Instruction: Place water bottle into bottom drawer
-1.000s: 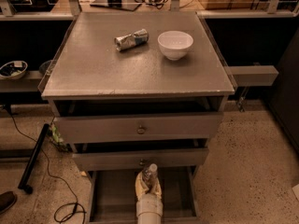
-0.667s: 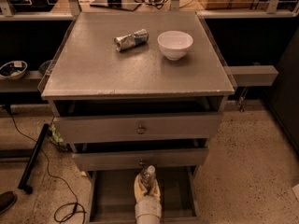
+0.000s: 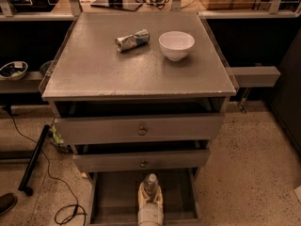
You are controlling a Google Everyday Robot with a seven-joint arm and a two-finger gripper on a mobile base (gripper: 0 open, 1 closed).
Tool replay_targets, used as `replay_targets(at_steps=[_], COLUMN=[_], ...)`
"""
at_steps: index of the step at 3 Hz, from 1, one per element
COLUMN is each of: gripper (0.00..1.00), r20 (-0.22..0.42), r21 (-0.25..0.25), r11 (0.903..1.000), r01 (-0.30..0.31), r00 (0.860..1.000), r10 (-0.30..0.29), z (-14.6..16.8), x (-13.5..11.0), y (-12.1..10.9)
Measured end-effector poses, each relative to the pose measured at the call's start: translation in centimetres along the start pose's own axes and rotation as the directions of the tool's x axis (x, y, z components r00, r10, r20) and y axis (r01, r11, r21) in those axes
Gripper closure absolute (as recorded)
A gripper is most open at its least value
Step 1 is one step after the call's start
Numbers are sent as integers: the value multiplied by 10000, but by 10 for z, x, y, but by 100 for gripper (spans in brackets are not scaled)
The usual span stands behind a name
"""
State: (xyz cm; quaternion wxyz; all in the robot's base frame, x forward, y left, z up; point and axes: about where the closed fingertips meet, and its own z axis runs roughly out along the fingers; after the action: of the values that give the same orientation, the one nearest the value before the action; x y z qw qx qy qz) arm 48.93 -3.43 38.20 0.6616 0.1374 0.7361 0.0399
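Camera view: gripper (image 3: pixel 150 193) sits low over the open bottom drawer (image 3: pixel 113 197), fingers closed tight on both sides of the water bottle (image 3: pixel 150 180). Bottle is mid-drawer, long axis running up-frame, white cap toward the cabinet.

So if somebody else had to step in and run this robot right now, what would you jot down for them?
The gripper is low over the open bottom drawer, closed around the water bottle, which is upright, cap up.
Done: drawer open, bottle brought down over it.
I cannot tell whether the bottle touches the drawer floor.
Left: set it down, let go, lift the arm out.
On the cabinet top: a silver can on its side and a white bowl, not part of the job.
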Motion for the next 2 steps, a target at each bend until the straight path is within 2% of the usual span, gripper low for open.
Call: replay_targets(at_steps=[1, 2], gripper=[100, 100], r20=[-8, -67], r21=[34, 262], r11=[10000, 9989], r01=[-51, -399], r00=[10000, 9992], r10=[51, 401], z=[0, 3], x=[2, 13], y=[1, 6])
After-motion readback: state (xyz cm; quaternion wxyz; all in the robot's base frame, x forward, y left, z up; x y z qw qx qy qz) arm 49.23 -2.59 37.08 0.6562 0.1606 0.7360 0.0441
